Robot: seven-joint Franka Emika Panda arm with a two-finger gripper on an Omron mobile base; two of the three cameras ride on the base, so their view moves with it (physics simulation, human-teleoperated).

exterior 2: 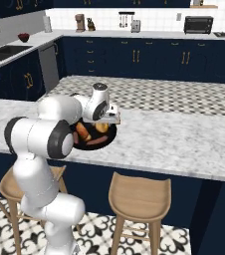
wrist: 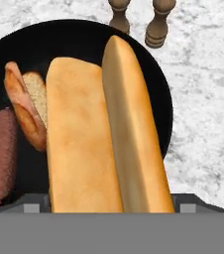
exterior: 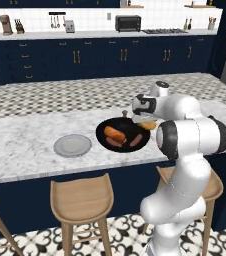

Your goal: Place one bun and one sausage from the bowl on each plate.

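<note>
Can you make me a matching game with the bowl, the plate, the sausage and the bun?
Things:
1. bowl
2. plate
3. sausage
4. bun

Descriptions:
A. reddish-brown, lying in the bowl
B. light grey, flat on the counter beside the bowl
C. golden, up close to the hand camera, above the bowl
D. black and round

Pairs: 1-D, 2-B, 3-A, 4-C
</note>
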